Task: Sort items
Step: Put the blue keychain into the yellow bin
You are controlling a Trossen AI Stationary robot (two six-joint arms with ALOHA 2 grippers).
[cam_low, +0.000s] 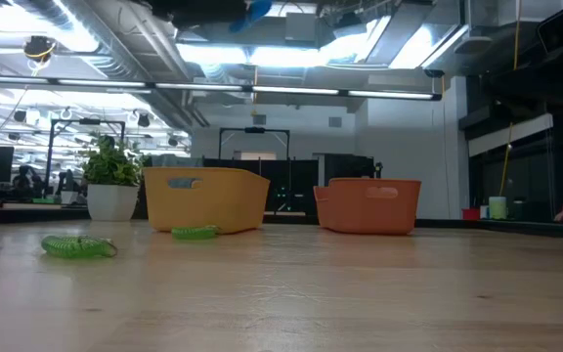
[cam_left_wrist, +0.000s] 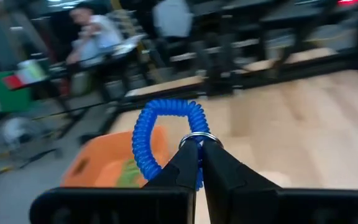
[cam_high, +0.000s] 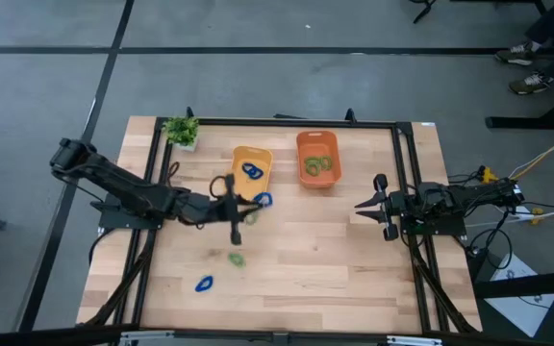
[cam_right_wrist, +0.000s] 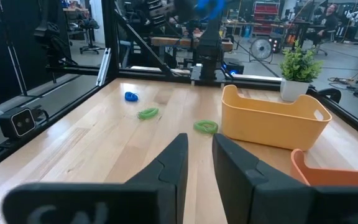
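Blurred motion smears the left gripper (cam_high: 255, 201) just beside the yellow bin (cam_high: 251, 169), where it is clamped shut on a blue coil ring (cam_left_wrist: 166, 140). Loose rings lie nearer than the bin: one blue ring (cam_high: 204, 284), two green rings (cam_high: 236, 258). Beyond the bin stand the orange bin (cam_high: 317, 159) and plant (cam_high: 181, 130); the right gripper (cam_high: 365, 206) waits well apart, fingers slightly parted, empty.

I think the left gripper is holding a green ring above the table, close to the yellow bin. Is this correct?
Not quite: the ring is blue, not green. The left wrist view shows the left gripper shut on a blue coiled ring. The rest holds: in the high view it is raised beside the yellow bin.
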